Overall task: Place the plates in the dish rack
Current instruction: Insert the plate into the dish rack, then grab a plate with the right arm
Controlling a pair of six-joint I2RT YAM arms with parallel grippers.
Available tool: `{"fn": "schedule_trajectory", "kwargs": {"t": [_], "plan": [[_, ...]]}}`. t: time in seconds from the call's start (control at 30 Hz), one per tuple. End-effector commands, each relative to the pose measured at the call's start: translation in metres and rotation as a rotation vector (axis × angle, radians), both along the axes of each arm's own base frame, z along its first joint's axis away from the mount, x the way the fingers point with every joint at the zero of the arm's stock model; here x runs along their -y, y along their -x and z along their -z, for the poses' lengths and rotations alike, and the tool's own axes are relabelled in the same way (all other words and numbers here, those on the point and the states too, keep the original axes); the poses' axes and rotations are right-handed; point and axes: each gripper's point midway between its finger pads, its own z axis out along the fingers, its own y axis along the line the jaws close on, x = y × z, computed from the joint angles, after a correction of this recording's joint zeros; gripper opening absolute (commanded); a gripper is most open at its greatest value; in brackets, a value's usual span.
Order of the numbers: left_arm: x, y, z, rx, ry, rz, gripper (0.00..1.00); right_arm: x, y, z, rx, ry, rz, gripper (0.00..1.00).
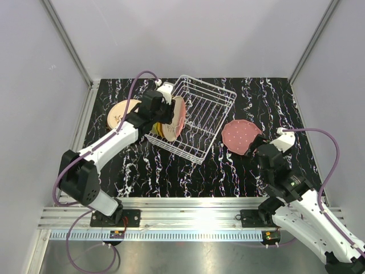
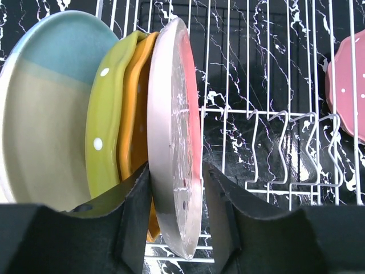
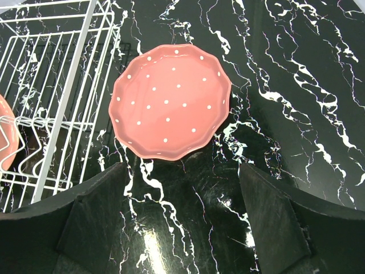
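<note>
Plates stand on edge at the dish rack's [image 1: 218, 128] left end: cream-blue plate [image 2: 45, 114], yellow-green plate [image 2: 105, 131], orange plate [image 2: 134, 114], salmon plate [image 2: 174, 142]. The left gripper [image 2: 177, 171] straddles the salmon plate's rim; squeezing or loose, I cannot tell. Bare tines fill the rack's right half. Right of the rack, a dotted pink plate [image 3: 170, 101] lies flat under the wide-open right gripper [image 3: 182, 168].

Four plates [image 2: 97, 142] stand upright in the rack [image 1: 218, 129]; pink plate [image 3: 170, 101] lies flat nearby.
</note>
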Motion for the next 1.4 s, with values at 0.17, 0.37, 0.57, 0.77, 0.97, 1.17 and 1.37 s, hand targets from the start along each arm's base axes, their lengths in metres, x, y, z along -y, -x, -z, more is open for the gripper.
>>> {"fn": "schedule_trajectory", "kwargs": {"t": [0.17,0.37,0.57,0.77,0.97,1.17,1.37], "plan": [[-0.002,-0.005,-0.046,0.093,0.038,-0.028,0.57,-0.005,-0.007,-0.006,0.021,-0.015,-0.008,0.87],[-0.020,0.007,-0.085,0.186,0.071,-0.077,0.71,-0.020,-0.012,0.005,-0.055,0.005,-0.070,0.88],[-0.044,0.027,-0.127,0.307,0.133,-0.139,0.79,-0.054,-0.028,0.047,-0.162,0.002,-0.179,0.84],[-0.053,0.041,-0.147,0.370,0.185,-0.145,0.85,-0.085,-0.054,0.072,-0.238,0.020,-0.255,0.77],[-0.064,0.048,-0.156,0.397,0.198,-0.174,0.88,-0.111,-0.080,0.083,-0.245,0.084,-0.397,0.75],[-0.074,0.051,-0.163,0.421,0.200,-0.203,0.91,-0.102,-0.096,0.090,-0.229,0.095,-0.420,0.74],[-0.077,0.049,-0.162,0.414,0.214,-0.211,0.93,-0.112,-0.107,0.103,-0.266,0.084,-0.509,0.68]]}}
